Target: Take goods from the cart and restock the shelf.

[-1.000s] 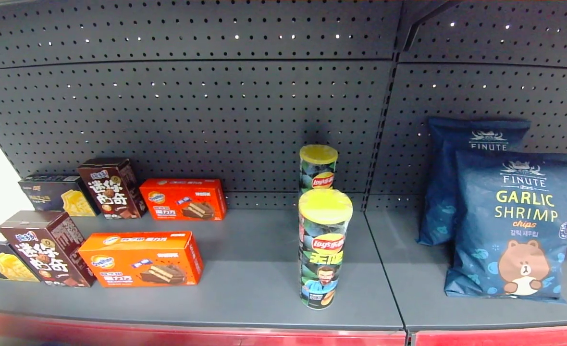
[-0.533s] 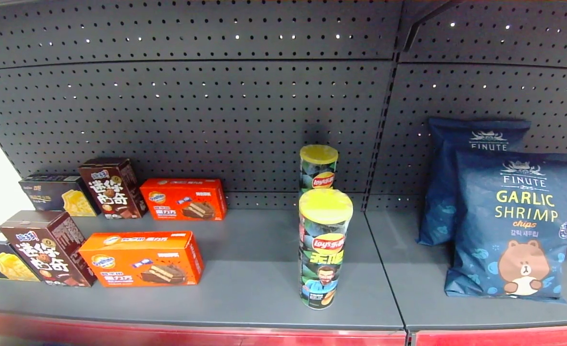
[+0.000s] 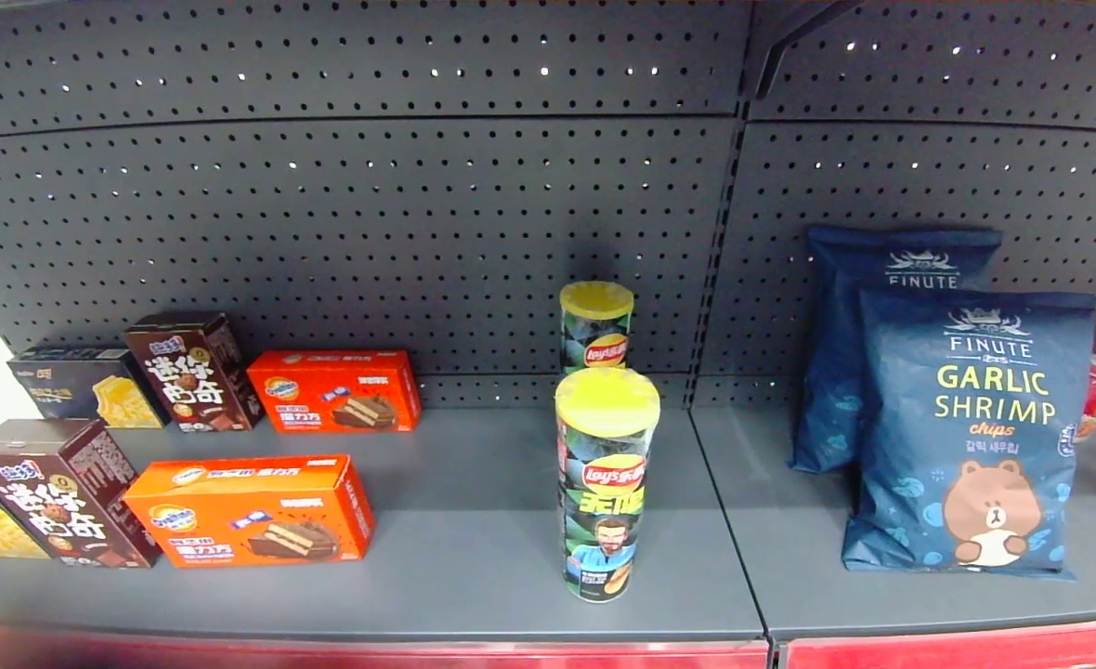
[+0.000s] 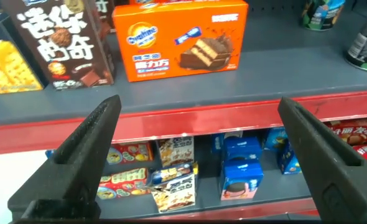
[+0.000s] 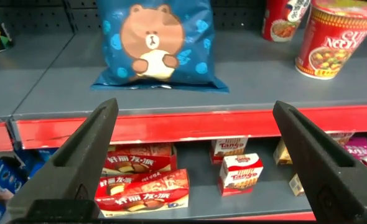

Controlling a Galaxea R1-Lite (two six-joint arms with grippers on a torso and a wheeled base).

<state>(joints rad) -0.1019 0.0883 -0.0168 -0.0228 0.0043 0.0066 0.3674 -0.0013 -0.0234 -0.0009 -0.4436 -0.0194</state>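
All the things in the head view sit a bit more to the left than they did half a second ago. They slide together, so the camera has turned, not the goods. On the shelf (image 3: 474, 530) nothing is new. The tall chip can (image 3: 606, 483) stands in the middle of the frame, the orange box (image 3: 249, 511) lies at the lower left, and the blue bag (image 3: 971, 437) leans at the right. I think the robot is just shifting its place, and no fresh goods have gone up yet. The bare gray space between box and can looks like room for more.

The left gripper (image 4: 199, 104) is spread wide. It holds nothing and touches nothing. It hangs in front of the shelf's red edge, with the orange box past it. The right gripper (image 5: 196, 107) is spread wide too, with nothing in it. It hangs in front of the same red edge, and the blue bag and a red cup (image 5: 336, 37) stand past it.
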